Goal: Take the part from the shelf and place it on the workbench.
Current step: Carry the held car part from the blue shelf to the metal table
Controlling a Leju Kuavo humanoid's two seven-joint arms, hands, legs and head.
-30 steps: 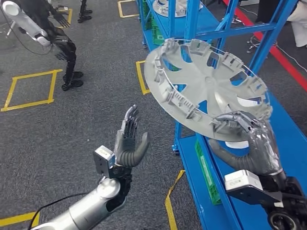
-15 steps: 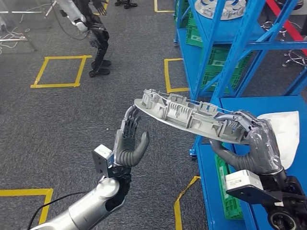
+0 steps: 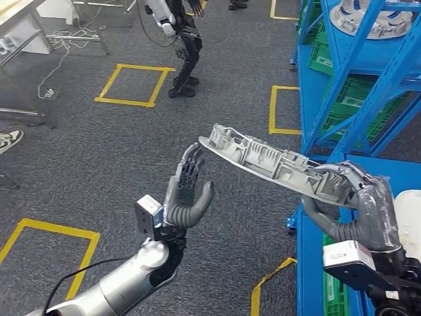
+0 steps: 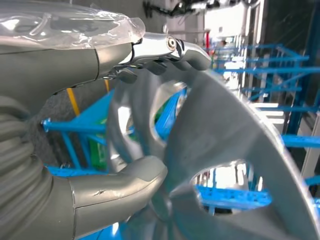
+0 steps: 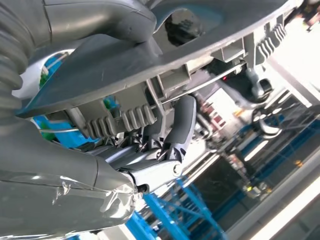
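Your right robot hand point(image 3: 365, 207) is gripping the grey part point(image 3: 270, 164) by its rim, holding it steeply tilted beside the blue shelf point(image 3: 357, 72). Your left robot hand point(image 3: 186, 194) is hanging open and upright, just off the part's far edge.

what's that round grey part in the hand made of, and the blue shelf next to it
The round grey wheel-cover part, held by the right hand, looks like moulded plastic: matte, uniform grey, with thin ribs and clip tabs on its upper side. Painted metal cannot be ruled out. The blue shelf rack looks like painted steel: glossy blue, with thin straight uprights and diagonal braces.
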